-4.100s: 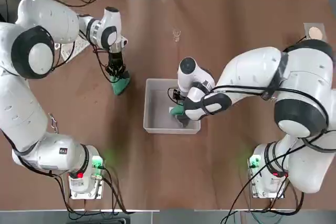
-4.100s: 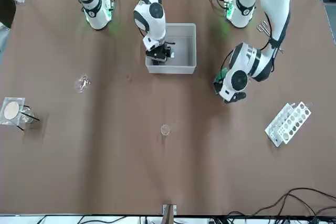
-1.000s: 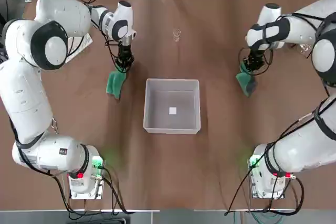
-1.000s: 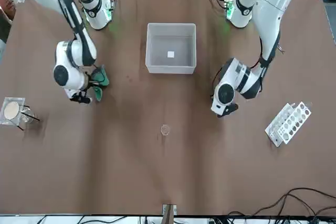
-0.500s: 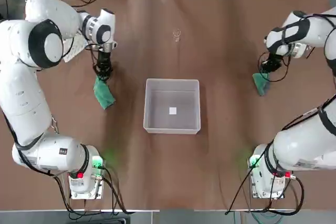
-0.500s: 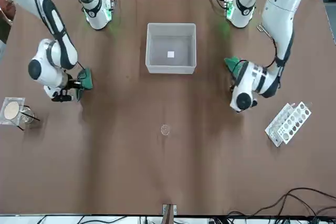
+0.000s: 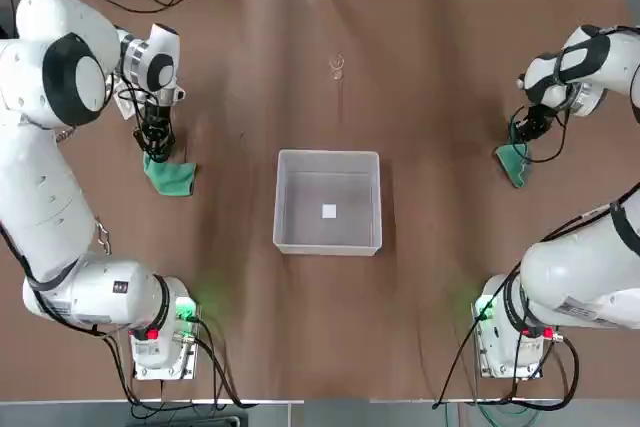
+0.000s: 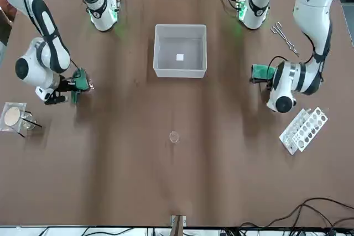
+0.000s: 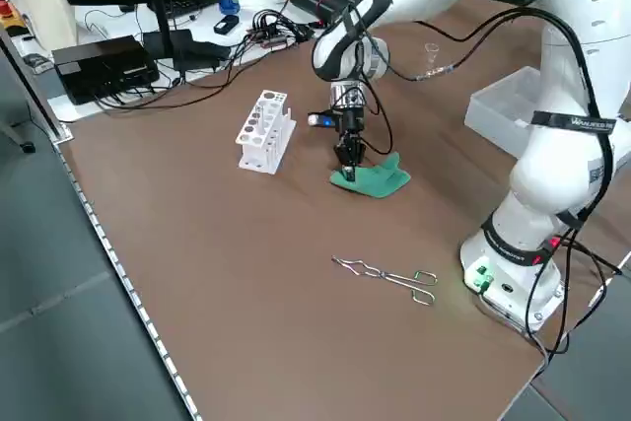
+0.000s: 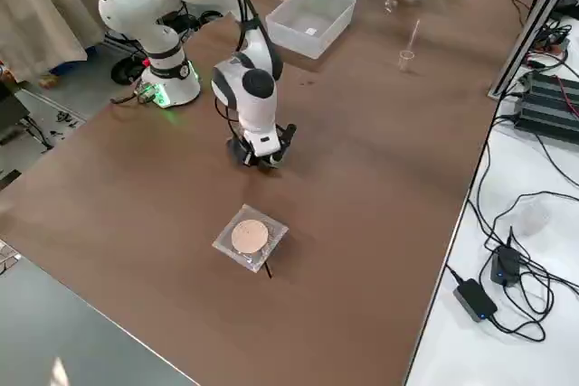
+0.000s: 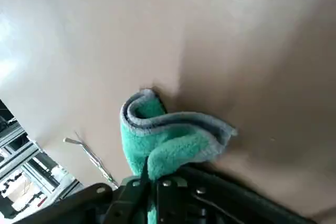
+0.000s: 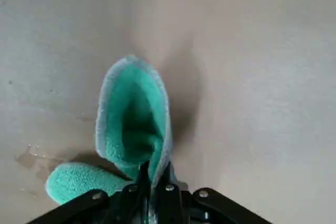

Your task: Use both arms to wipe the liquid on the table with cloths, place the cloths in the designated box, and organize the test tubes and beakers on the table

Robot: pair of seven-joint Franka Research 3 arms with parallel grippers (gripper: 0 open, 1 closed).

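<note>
Pinching a teal-green microfibre cloth (image 11: 178, 148) by its gathered middle, my left hand (image 11: 148, 177) is clenched at the left of the tabletop (image 7: 300, 347), between the white test-tube rack (image 9: 264, 133) and the metal tongs (image 9: 389, 277). I judge that this grip leaves the loose folds below my fingers, so that soft fabric does the wiping rather than hard tips. My right hand (image 12: 152, 177) is clenched on the other cloth (image 12: 134, 116), out at the far right, where wet drops (image 12: 27, 157) lie beside it; its folds flare open, which should give it more surface to soak them up. I cannot tell how firmly either cloth presses down.

The pale plastic box (image 7: 328, 249) stands upright between my arms with only a small white square inside, handy for both, I reckon, once the wiping is done. That seems the step in hand, with tidying still to come: a small glass vessel (image 10: 406, 60) sits out beyond the box, and dragging a cloth too wide could knock the rack or the glassware.
</note>
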